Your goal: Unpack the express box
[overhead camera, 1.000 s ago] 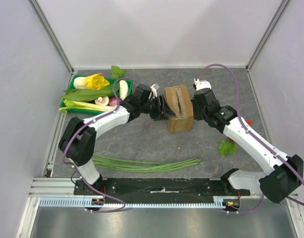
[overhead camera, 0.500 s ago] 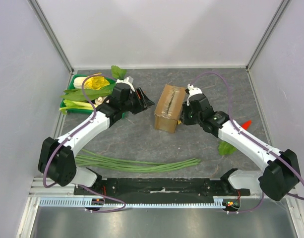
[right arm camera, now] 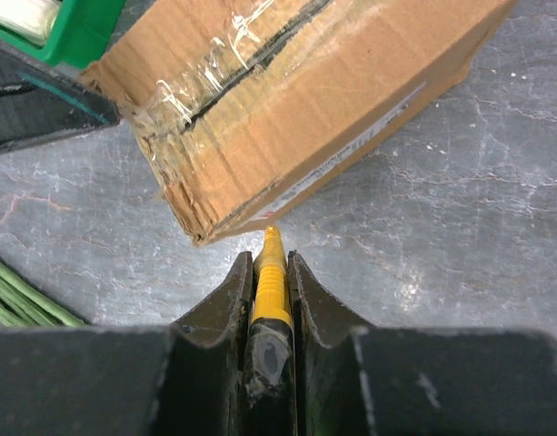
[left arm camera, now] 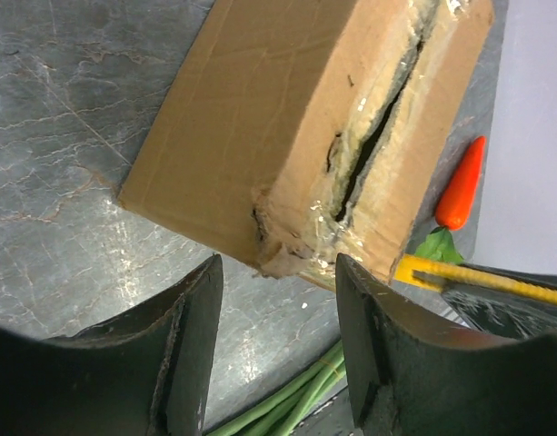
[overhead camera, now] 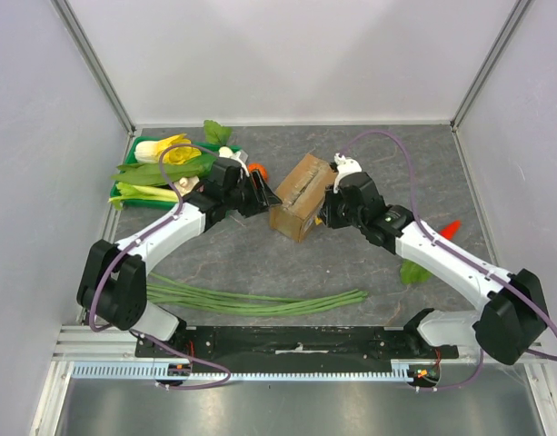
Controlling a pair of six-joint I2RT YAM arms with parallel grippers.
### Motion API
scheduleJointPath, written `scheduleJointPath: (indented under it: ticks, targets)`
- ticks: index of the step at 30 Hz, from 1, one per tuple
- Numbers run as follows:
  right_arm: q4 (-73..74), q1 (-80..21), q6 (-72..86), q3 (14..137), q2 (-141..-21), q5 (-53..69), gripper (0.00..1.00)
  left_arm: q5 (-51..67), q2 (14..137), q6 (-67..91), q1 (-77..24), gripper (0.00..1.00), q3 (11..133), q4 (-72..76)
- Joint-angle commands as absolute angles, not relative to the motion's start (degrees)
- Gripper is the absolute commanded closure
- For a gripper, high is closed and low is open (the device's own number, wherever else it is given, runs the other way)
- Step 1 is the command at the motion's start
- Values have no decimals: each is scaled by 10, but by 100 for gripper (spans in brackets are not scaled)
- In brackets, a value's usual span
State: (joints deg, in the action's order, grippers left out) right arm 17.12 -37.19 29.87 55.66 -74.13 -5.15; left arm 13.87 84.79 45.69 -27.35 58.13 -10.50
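The express box (overhead camera: pixel 301 193) is a small brown cardboard box lying at an angle mid-table, its taped top seam slit and ragged. It also shows in the left wrist view (left arm camera: pixel 260 118) and the right wrist view (right arm camera: pixel 305 100). My left gripper (overhead camera: pixel 266 195) is open and empty at the box's left end; in its wrist view (left arm camera: pixel 276 272) the jaws stand apart just short of the box's torn corner. My right gripper (overhead camera: pixel 325 212) is shut on a yellow utility knife (right arm camera: pixel 271 282), whose tip sits at the box's lower edge near a corner.
A green tray (overhead camera: pixel 131 147) of vegetables stands at the back left. Long green beans (overhead camera: pixel 260 300) lie across the front. A red pepper (overhead camera: pixel 449 228) and a green leaf (overhead camera: pixel 412 270) lie at the right. Another leaf (overhead camera: pixel 214 132) lies behind the tray.
The box has slid left and turned to a diagonal. My left gripper pulled back off it, then came back to its left end. My right gripper followed the box leftward with the knife.
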Motion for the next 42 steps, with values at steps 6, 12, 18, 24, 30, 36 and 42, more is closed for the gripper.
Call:
scheduleJointPath:
  ticks: [6, 12, 18, 24, 30, 36, 42]
  targets:
    - [221, -374, 258, 614, -678, -60, 100, 162, 869, 427, -238, 42, 577, -55]
    - [207, -377, 228, 659, -710, -61, 100, 193, 901, 432, -228, 45, 582, -39]
    - [148, -391, 174, 688, -758, -46, 100, 235, 924, 435, -220, 49, 578, -24]
    - [51, -415, 116, 679, -806, -11, 100, 287, 942, 421, -206, 53, 574, -7]
    - [4, -425, 84, 662, -825, -1, 100, 344, 962, 398, -193, 59, 584, -2]
    - [-18, -425, 74, 657, -838, 20, 100, 364, 974, 381, -190, 69, 601, -2]
    - [-8, -425, 72, 645, -843, 30, 100, 369, 981, 368, -190, 88, 615, -16]
